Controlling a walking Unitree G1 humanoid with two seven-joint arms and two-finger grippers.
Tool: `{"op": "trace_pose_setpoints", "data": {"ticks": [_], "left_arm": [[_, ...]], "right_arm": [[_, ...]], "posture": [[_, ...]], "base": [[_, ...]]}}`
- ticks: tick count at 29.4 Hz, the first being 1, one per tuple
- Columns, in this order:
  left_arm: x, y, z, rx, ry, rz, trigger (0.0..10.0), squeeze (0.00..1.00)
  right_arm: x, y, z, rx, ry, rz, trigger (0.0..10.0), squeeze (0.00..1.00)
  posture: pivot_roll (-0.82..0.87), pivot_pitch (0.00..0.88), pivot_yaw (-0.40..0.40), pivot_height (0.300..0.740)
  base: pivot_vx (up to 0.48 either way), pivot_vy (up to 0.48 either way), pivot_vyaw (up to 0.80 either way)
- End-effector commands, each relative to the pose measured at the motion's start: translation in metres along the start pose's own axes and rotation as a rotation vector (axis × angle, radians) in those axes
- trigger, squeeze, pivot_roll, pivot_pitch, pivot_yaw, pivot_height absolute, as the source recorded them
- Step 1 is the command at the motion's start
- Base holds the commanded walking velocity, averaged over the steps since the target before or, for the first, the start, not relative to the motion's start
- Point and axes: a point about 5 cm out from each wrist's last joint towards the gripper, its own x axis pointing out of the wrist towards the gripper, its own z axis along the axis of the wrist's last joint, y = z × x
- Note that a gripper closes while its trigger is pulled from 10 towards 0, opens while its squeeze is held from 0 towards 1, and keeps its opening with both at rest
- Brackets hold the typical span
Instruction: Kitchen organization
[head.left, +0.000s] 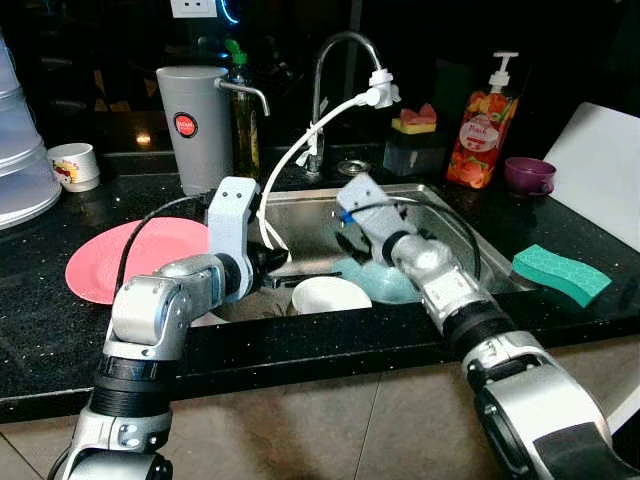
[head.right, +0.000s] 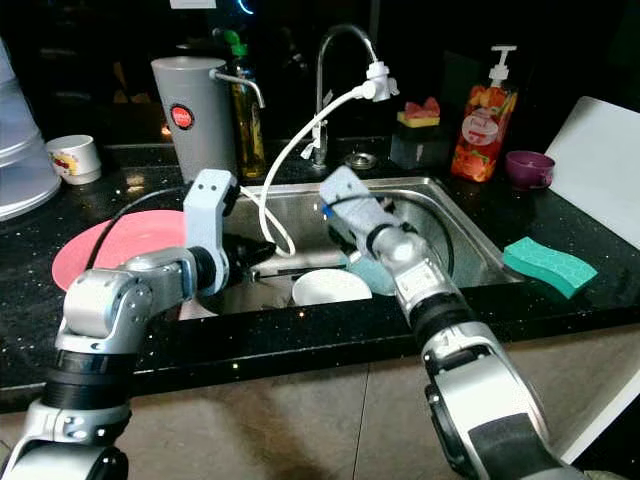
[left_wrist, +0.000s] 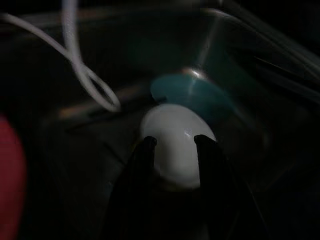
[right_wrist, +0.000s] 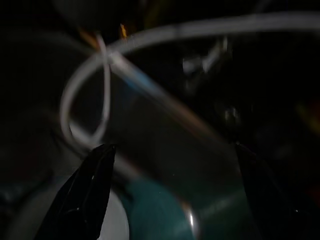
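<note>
A white bowl (head.left: 330, 295) lies in the steel sink (head.left: 455, 215), beside a teal plate (head.left: 392, 287). My left gripper (head.left: 275, 262) reaches over the sink's left edge and points at the bowl. In the left wrist view its fingers (left_wrist: 145, 155) stand open, with the white bowl (left_wrist: 172, 135) seen between them a little beyond the tips. My right gripper (head.left: 350, 245) hangs over the sink above the teal plate (right_wrist: 160, 210), open wide and holding nothing.
A pink plate (head.left: 130, 255) lies on the black counter left of the sink. A white hose (head.left: 300, 150) loops from the faucet (head.left: 335, 60) into the basin. Behind stand a grey jug (head.left: 195, 125), a soap bottle (head.left: 483, 130) and a purple cup (head.left: 528, 175). A green sponge (head.left: 560, 273) lies at the right.
</note>
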Motion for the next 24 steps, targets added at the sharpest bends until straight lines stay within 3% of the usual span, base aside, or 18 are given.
{"op": "trace_pose_setpoints", "data": {"ticks": [1,5,8,9,14,16,19,24], "left_arm": [[-0.004,0.016,0.009,-0.016,-0.071,0.079,10.0,0.00],[-0.013,0.034,0.016,-0.013,-0.124,0.156,10.0,0.00],[-0.016,0.037,0.017,-0.020,-0.131,0.169,10.0,0.00],[-0.022,0.046,0.016,-0.014,-0.133,0.219,10.0,0.00],[-0.027,0.059,0.011,0.007,-0.123,0.290,10.0,0.00],[-0.035,0.072,0.006,0.000,-0.115,0.327,10.0,0.00],[-0.040,0.076,0.006,0.012,-0.110,0.323,10.0,0.00],[-0.046,0.084,0.004,0.035,-0.102,0.348,10.0,0.00]], "right_arm": [[-0.006,-0.005,0.019,0.063,-0.115,0.018,10.0,0.00],[-0.021,-0.008,0.033,0.191,-0.214,0.004,10.0,0.00],[-0.026,-0.008,0.036,0.223,-0.237,0.004,10.0,0.00],[-0.037,-0.006,0.044,0.257,-0.281,0.018,10.0,0.00],[-0.047,0.000,0.048,0.257,-0.311,0.058,10.0,0.00],[-0.059,0.006,0.047,0.214,-0.307,0.124,10.0,0.00],[-0.065,0.008,0.045,0.200,-0.299,0.163,10.0,0.00],[-0.074,0.010,0.045,0.303,-0.297,0.206,10.0,0.00]], "posture": [[0.05,0.105,-0.029,0.740],[0.05,0.113,-0.028,0.740],[0.05,0.113,-0.028,0.740],[0.06,0.114,-0.026,0.740],[0.06,0.113,-0.028,0.740],[0.06,0.113,-0.028,0.740],[0.05,0.114,-0.033,0.740],[0.06,0.112,-0.036,0.740]], "base": [[0.000,0.000,0.00],[0.000,0.000,0.00],[0.000,0.000,0.00],[0.000,0.000,0.00],[0.000,0.000,0.00],[0.000,0.000,0.00],[0.000,0.000,0.00],[0.000,0.000,0.00]]}}
